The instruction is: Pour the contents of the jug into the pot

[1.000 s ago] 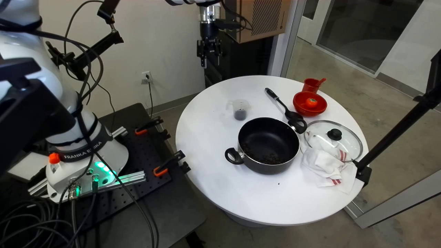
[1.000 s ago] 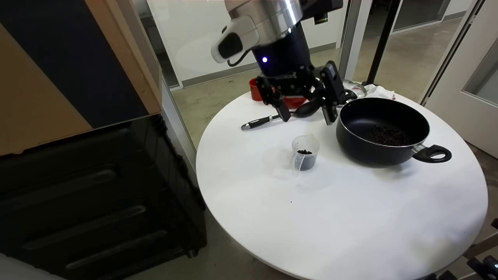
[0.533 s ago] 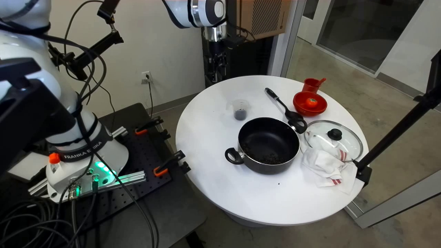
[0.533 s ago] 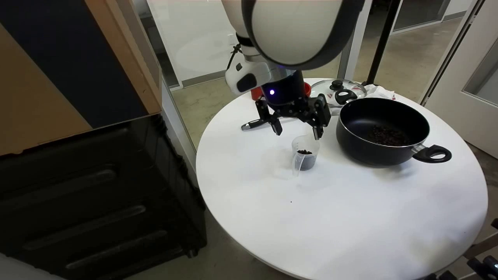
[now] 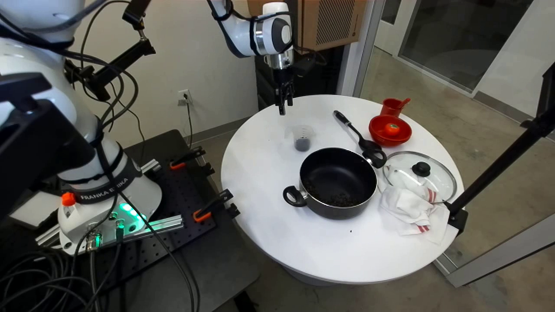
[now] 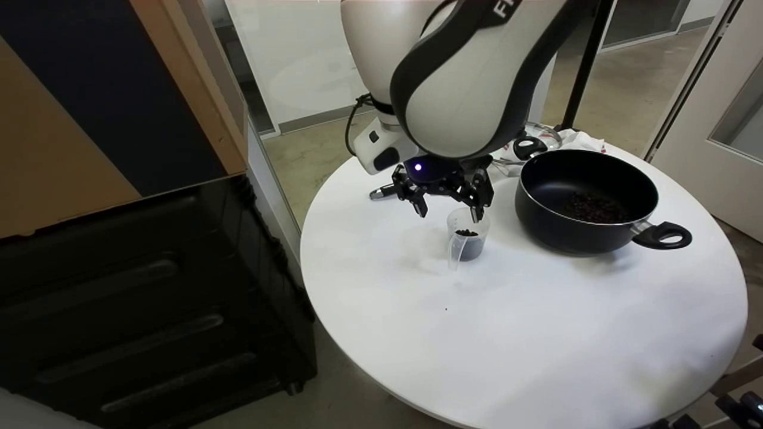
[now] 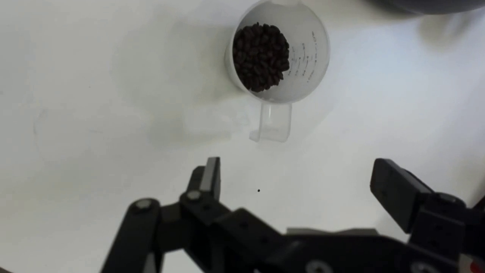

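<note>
Hanging above the bench [image 5: 269, 195], the hand [image 7: 297, 176] is spread wide, its two fingers [image 7: 212, 176] well apart, with white bench top and a black speck [image 7: 258, 190] showing between them. Seen from the wrist, the jug [image 7: 310, 53] is beyond the fingers and apart from them, its handle [image 7: 274, 123] pointing back toward the hand; dark beans [image 7: 260, 57] are heaped to one side inside it. In an exterior view one fingertip [image 6: 476, 213] overlaps the jug's rim to the eye, but the wrist view shows the two separate. Clear and upright, the jug stands on the bench near the pot [image 6: 566, 233], which has dark beans on its floor too.
</note>
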